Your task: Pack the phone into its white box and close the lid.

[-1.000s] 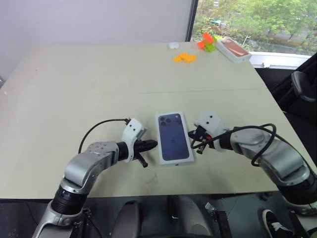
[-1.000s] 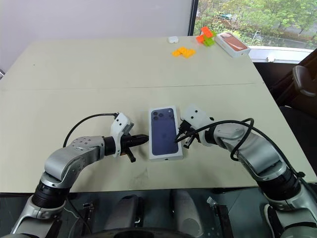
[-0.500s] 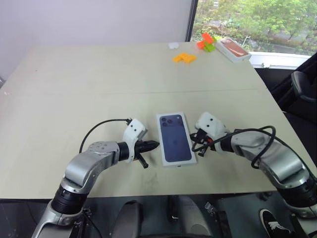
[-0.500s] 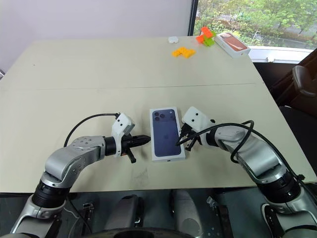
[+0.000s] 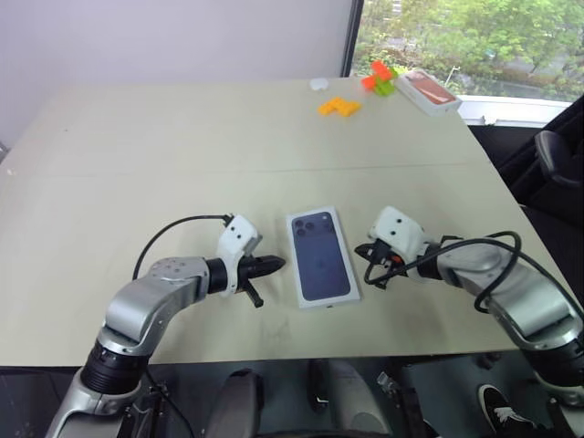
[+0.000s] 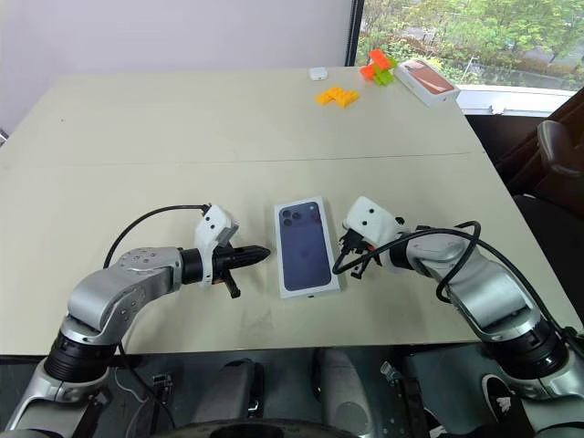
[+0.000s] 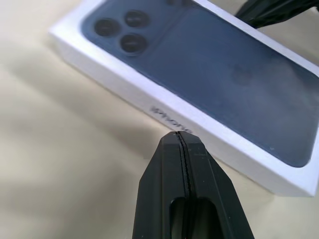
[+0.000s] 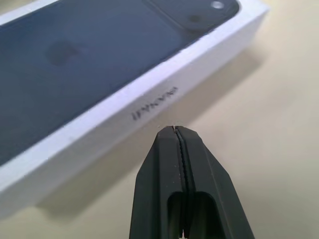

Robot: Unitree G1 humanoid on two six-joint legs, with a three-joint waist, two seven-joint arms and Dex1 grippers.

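1. Your left gripper (image 5: 270, 265) and right gripper (image 5: 371, 265) are both pinched closed, holding nothing, flanking the white box (image 5: 321, 256) mid-counter (image 5: 182, 146).
2. The lid (image 7: 209, 69) looks seated, printed with a dark phone picture.
3. A careless sideways nudge from either tip could slide the box or cock the lid.

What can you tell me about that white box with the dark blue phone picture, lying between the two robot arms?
The white box is a closed, shallow rectangular phone box, seemingly cardboard. Its top bears a dark navy phone back with a cluster of camera lenses at the far corner, and its long side walls carry grey lettering. It lies flat on the beige table, long side running away from the robot. Nothing else touches it.
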